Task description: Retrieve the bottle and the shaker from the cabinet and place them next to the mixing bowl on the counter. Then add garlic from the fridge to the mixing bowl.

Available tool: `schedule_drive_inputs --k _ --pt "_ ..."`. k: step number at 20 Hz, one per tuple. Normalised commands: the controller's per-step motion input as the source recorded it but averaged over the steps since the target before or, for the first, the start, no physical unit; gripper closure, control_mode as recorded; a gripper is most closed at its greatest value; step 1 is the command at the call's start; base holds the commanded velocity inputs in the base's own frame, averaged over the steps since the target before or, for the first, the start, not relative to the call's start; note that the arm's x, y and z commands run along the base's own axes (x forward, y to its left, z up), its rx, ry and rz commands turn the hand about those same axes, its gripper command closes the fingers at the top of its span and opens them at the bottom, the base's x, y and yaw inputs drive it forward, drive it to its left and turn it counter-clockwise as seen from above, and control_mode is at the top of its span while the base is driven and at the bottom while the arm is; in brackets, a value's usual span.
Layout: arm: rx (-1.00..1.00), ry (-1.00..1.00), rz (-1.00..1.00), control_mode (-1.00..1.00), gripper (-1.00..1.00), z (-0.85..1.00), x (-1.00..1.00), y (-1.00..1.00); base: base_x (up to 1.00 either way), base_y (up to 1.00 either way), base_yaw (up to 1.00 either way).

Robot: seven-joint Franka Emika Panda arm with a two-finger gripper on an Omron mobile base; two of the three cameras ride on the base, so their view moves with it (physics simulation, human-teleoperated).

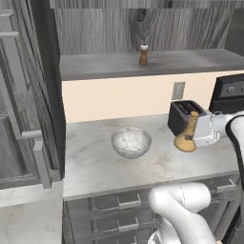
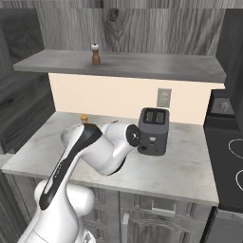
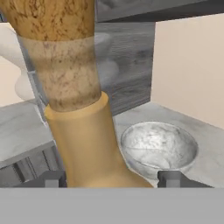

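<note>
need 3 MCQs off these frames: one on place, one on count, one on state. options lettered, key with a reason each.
1. Where does the shaker stand?
A. on the cabinet shelf
B. inside the mixing bowl
C. on top of the toaster

2. How many slots show on top of the black toaster?
A. one
B. two
C. four

3. How is the bottle positioned?
A. lying on its side on the shelf
B. upright above the counter, between the fingers
C. tipped into the drawer

Key:
1 A: it stands alone on the grey shelf board in both base views.
2 B: the right base view shows two slots side by side.
3 B: its base is held above the counter right of the mixing bowl, with a finger on each side in the hand view.
</note>
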Motion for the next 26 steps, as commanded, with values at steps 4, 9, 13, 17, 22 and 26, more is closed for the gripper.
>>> schedule_drive_inputs --k 4,9,13,17,22,26 --pt "-0.04 0.01 0.05 -1.00 1.00 -0.51 0.10 0.00 0.00 0.00 0.00" --pt "0.00 0.00 0.00 -1.00 1.00 -0.43 0.11 0.00 0.00 0.00 0.00" --pt "0.00 0.00 0.00 -1.00 1.00 -0.33 0.28 0.00 0.00 0.00 0.00" --pt "0.00 0.00 0.00 -1.00 1.00 -0.22 0.42 0.00 0.00 0.00 0.00" --pt "0.00 0.00 0.00 -1.00 1.00 -0.06 0.33 0.00 0.00 0.00 0.00" --pt "0.00 0.00 0.00 -1.00 1.00 0.00 0.36 0.00 0.00 0.00 0.00"
